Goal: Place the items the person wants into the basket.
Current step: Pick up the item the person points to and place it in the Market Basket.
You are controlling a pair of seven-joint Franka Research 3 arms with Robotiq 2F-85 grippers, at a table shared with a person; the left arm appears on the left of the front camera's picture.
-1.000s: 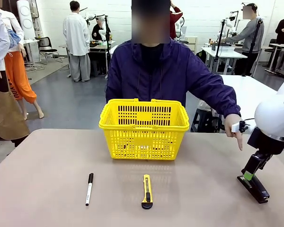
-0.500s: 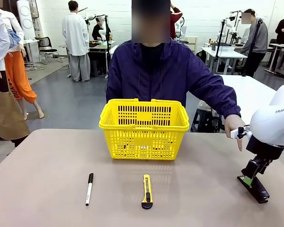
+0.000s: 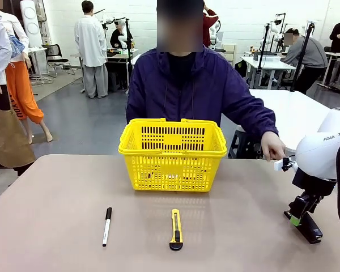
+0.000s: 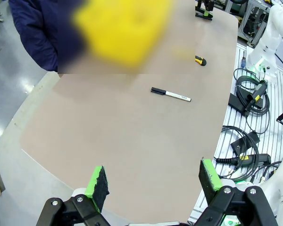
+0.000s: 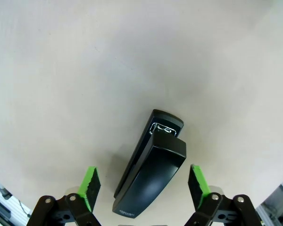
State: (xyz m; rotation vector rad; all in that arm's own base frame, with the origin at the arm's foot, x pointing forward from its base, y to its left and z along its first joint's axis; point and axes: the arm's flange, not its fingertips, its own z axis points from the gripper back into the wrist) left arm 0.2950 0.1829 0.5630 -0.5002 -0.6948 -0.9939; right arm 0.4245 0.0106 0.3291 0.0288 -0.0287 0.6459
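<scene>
A black stapler (image 5: pixel 151 169) lies flat on the table at the right (image 3: pixel 310 229). My right gripper (image 5: pixel 142 175) is down over it, one green pad (image 5: pixel 90 181) on each side with a gap to the stapler's flanks, so it stands open around the stapler (image 3: pixel 296 220). The yellow basket (image 3: pixel 173 164) stands at the far middle of the table in front of the person (image 3: pixel 198 85), whose hand (image 3: pixel 272 152) rests at the far right edge. My left gripper (image 4: pixel 152 168) hangs open and empty above the table's left end.
A white marker with a black cap (image 3: pixel 106 225) and a yellow-and-black utility knife (image 3: pixel 175 228) lie in front of the basket. The left wrist view shows the marker (image 4: pixel 170 94), the knife (image 4: pixel 200 60), and cables (image 4: pixel 247 141) on the ribbed metal mount beside the table.
The person's hand, pointing down at the stapler a second ago, has drawn back to the table edge. My right gripper has sunk lower over the stapler.
</scene>
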